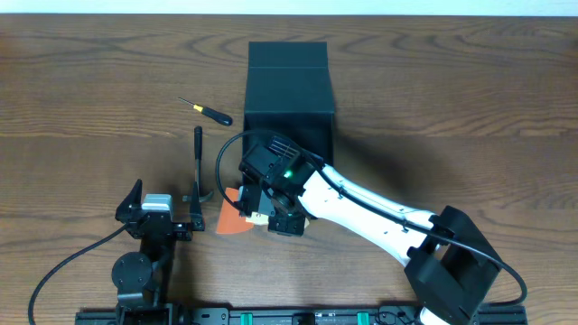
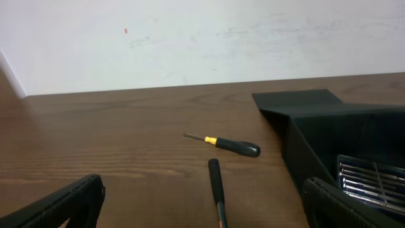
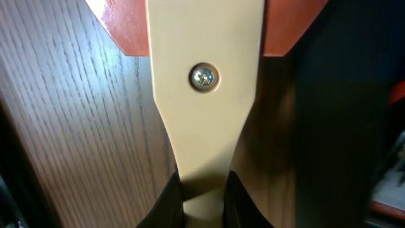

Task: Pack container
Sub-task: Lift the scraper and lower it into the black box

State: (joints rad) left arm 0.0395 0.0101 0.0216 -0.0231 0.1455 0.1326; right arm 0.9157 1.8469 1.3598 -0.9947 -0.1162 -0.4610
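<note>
The dark container (image 1: pixel 289 88) stands at the table's back middle, its flap lid folded away; it also shows in the left wrist view (image 2: pixel 335 136). My right gripper (image 1: pixel 271 209) is shut on the cream handle (image 3: pixel 204 95) of a scraper with an orange blade (image 1: pixel 233 219), just in front of the container. A small screwdriver (image 1: pixel 208 111) with a black and yellow handle lies left of the container, also in the left wrist view (image 2: pixel 228 144). A black-handled tool (image 1: pixel 198 158) lies before my left gripper (image 1: pixel 155 209), which is open and empty.
The black-handled tool also shows in the left wrist view (image 2: pixel 217 190), running toward the camera between the open fingers. The right arm's white link (image 1: pixel 379 212) stretches across the front right of the table. A white wall stands behind the table.
</note>
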